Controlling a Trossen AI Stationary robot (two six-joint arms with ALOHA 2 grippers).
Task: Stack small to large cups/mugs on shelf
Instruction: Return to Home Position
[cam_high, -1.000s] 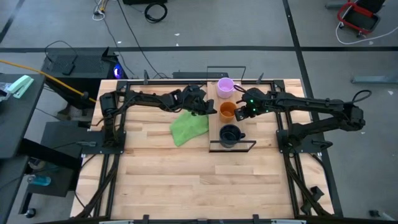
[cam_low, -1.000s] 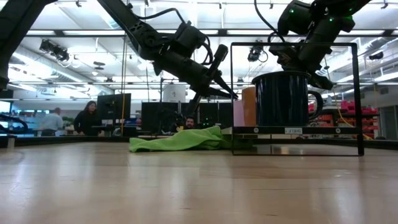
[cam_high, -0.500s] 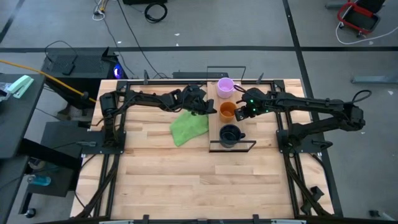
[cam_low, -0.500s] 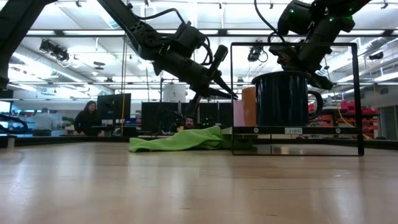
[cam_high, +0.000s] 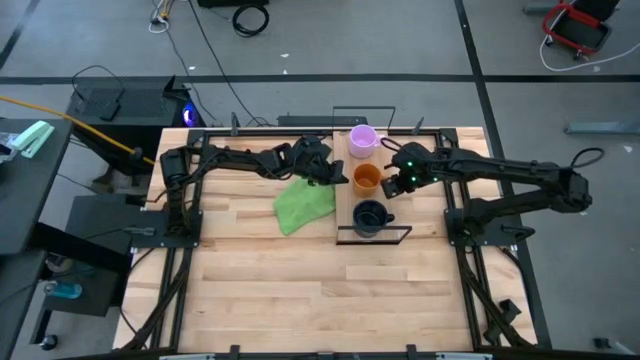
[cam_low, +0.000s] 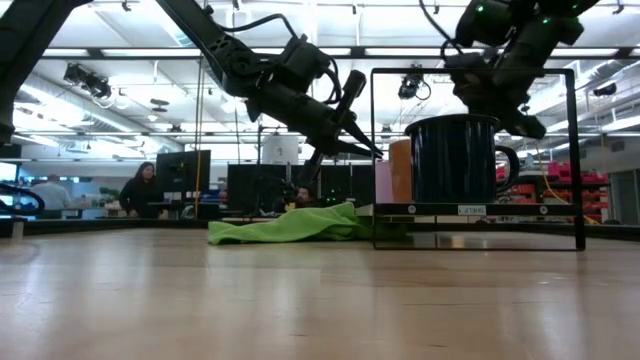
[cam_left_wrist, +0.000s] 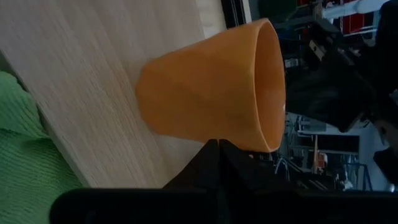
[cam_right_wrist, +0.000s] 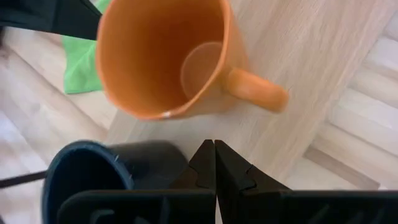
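Three mugs stand in a row on the shelf (cam_high: 399, 203): pale purple (cam_high: 362, 140) at the far end, orange (cam_high: 367, 178) in the middle, navy (cam_high: 370, 215) at the near end. My left gripper (cam_high: 342, 176) is shut, its tips just left of the orange mug (cam_left_wrist: 211, 87). My right gripper (cam_high: 388, 185) is shut and empty above the shelf, right of the orange mug (cam_right_wrist: 165, 56), near its handle (cam_right_wrist: 256, 91) and the navy mug (cam_right_wrist: 93, 177). My left gripper's shut fingertips (cam_left_wrist: 217, 149) stand level at the orange mug's left side (cam_left_wrist: 239, 138), near its rim. I cannot tell whether they touch it. The mug stands upright on the shelf.
A green cloth (cam_high: 303, 203) lies crumpled on the table left of the shelf, under my left arm. The shelf's black wire frame (cam_low: 575, 150) rises at its ends. The near half of the tabletop (cam_high: 320, 290) is bare wood. People sit in the room behind.
My right gripper has drawn a little up and toward the table's right edge, away from the orange mug, and stays shut. The mugs have kept their places.
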